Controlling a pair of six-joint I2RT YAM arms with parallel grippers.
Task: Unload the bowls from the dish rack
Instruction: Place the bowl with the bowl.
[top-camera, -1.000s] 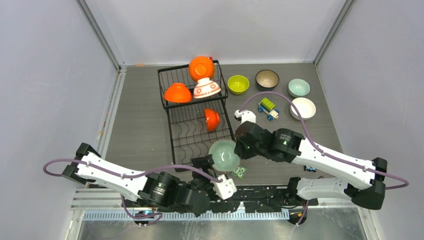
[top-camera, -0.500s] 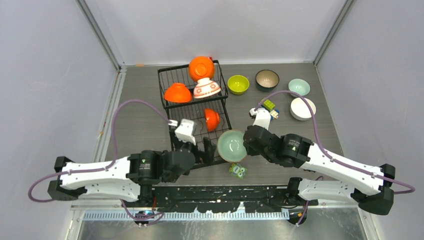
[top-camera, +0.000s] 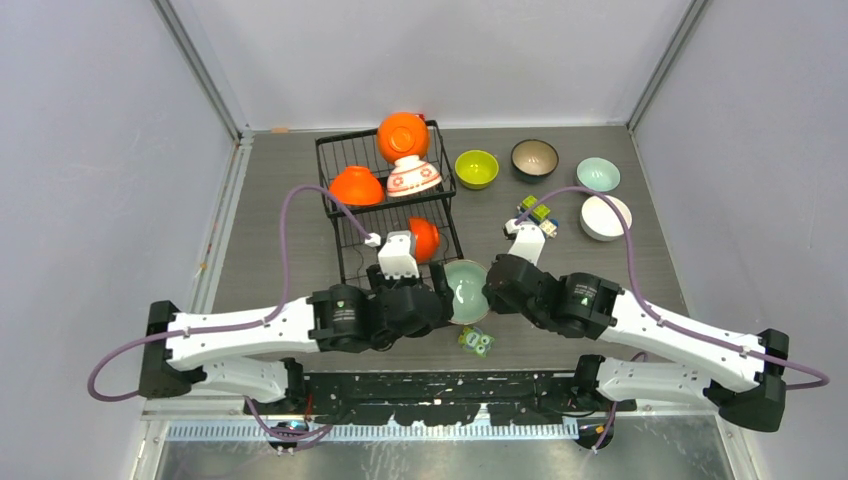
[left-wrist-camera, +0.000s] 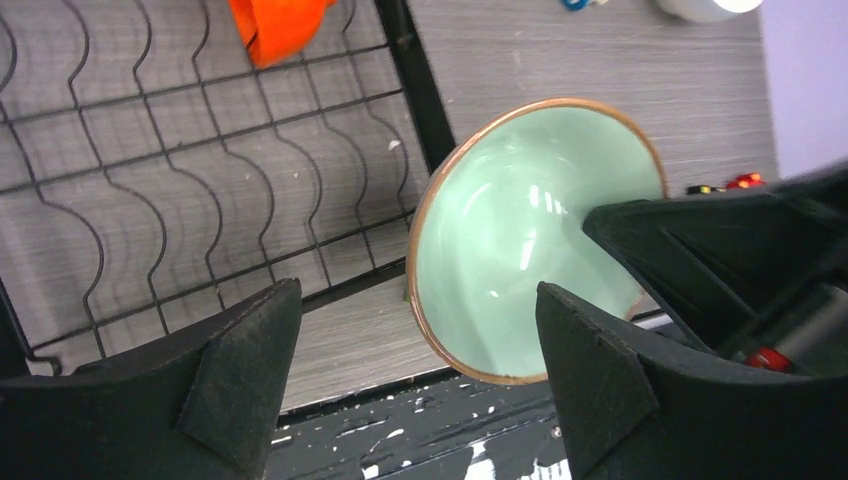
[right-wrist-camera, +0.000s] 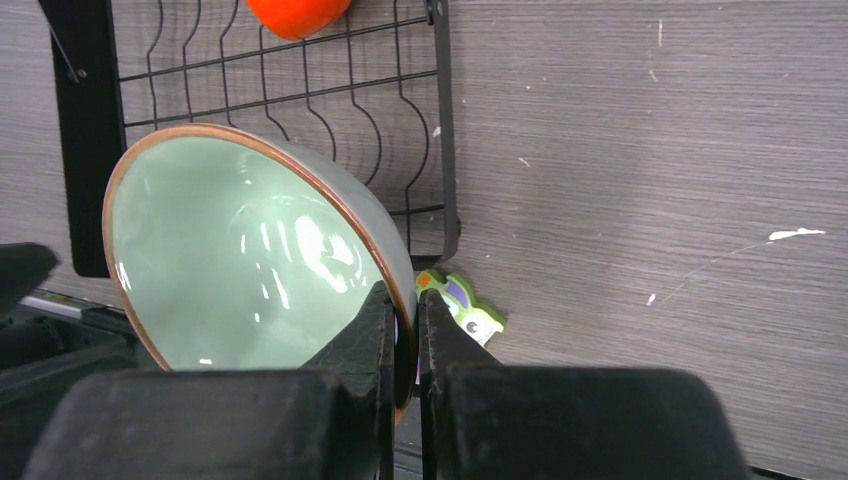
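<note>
My right gripper (top-camera: 488, 289) (right-wrist-camera: 405, 300) is shut on the rim of a pale mint bowl (top-camera: 466, 289) (right-wrist-camera: 240, 260) (left-wrist-camera: 530, 230). The bowl is tilted on its side just off the near right corner of the black dish rack (top-camera: 340, 250) (left-wrist-camera: 415, 110) (right-wrist-camera: 442, 120). My left gripper (top-camera: 438, 292) (left-wrist-camera: 415, 295) is open right beside that bowl and not touching it. In the rack sit three orange bowls (top-camera: 403, 135) (top-camera: 356, 186) (top-camera: 423, 238) and a white bowl with a red floral pattern (top-camera: 413, 176).
On the table right of the rack stand a lime green bowl (top-camera: 476, 168), a dark brown one (top-camera: 534, 157), a pale teal one (top-camera: 597, 175) and a white one (top-camera: 606, 216). Toy blocks (top-camera: 536, 212) lie near them. A green toy figure (top-camera: 476, 341) (right-wrist-camera: 462, 303) lies under the held bowl.
The left arm has swung up from near its base to the rack's near right corner, beside the held bowl. The right gripper has shifted the mint bowl slightly right and further from the bases.
</note>
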